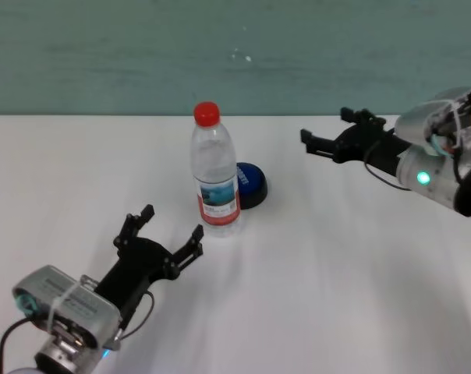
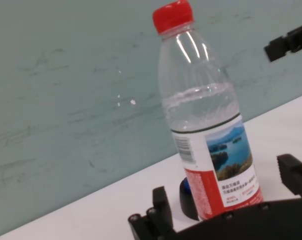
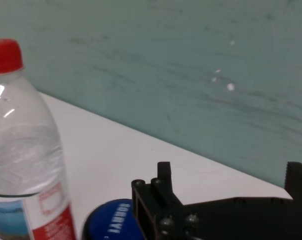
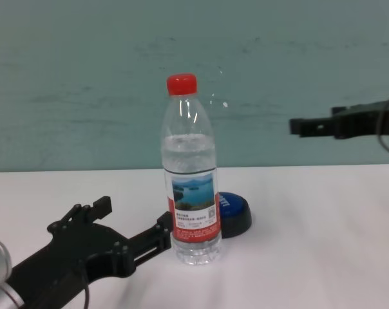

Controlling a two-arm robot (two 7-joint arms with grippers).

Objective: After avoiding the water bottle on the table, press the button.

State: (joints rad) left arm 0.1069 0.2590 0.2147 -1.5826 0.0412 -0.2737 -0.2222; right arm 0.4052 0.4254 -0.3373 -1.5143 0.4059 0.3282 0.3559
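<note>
The right end effector (image 1: 329, 140) is held up above the far right part of the table (image 1: 337, 257), its arm reaching in from the right edge and its fingers pointing toward the middle; in the chest view it hangs well above the tabletop at about the height of the bottle's shoulder, and its two black fingers stand apart with nothing between them. The left end effector (image 1: 169, 226) sits low over the near left part of the table, angled up toward the centre, its fingers spread wide and empty, the nearer fingertip just short of the bottle's base without touching it. The button (image 1: 251, 185) is a low dome with a blue top carrying white lettering on a black base, resting on the table near the middle. The water bottle (image 1: 214, 175) stands upright just in front of and to the left of it, clear plastic, partly filled, with a red cap and a label showing a blue lake above a red band; from the chest view it hides the button's left side. Bottle and button are close together, whether touching cannot be told. A teal wall (image 1: 103, 54) rises behind the table's far edge.
</note>
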